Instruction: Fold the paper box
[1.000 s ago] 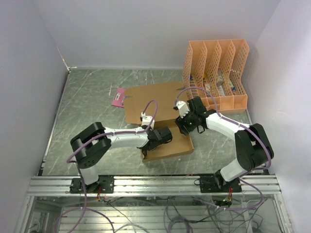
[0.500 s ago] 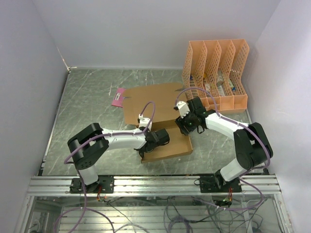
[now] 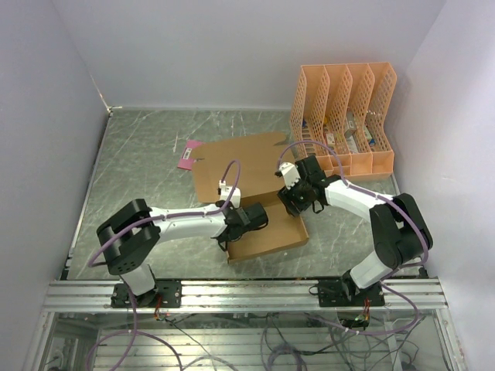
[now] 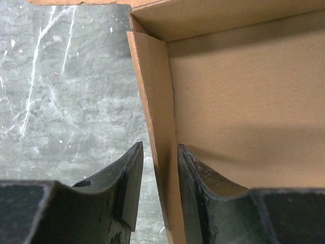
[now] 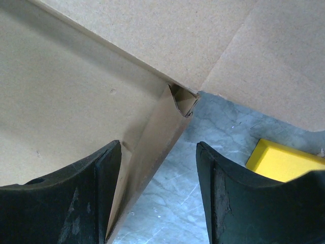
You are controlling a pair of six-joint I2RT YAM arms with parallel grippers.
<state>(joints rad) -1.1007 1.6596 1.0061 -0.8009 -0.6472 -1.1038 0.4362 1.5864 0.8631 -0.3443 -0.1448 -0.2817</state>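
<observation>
The paper box (image 3: 271, 232) is brown cardboard, a shallow tray with its lid flap (image 3: 236, 162) lying flat behind it. My left gripper (image 3: 230, 234) straddles the tray's left side wall (image 4: 157, 101). Its jaws are open: the inner finger (image 4: 195, 173) lies against the wall and the outer finger (image 4: 129, 173) stands clear of it. My right gripper (image 3: 295, 207) is open wide astride the right side wall (image 5: 152, 137) near the far right corner. That wall leans on the inner finger (image 5: 101, 173), with bare table before the outer finger (image 5: 218, 173).
An orange lattice file organizer (image 3: 344, 116) stands at the back right, close behind the right arm. A small pink card (image 3: 188, 154) lies at the lid flap's left edge. A yellow object (image 5: 284, 160) shows on the marble table (image 3: 139, 170) beside the right gripper.
My left gripper has opened from shut on the left side wall. The left arm's elbow swung left, and the lid flap shifted slightly left. The right arm has barely moved.
</observation>
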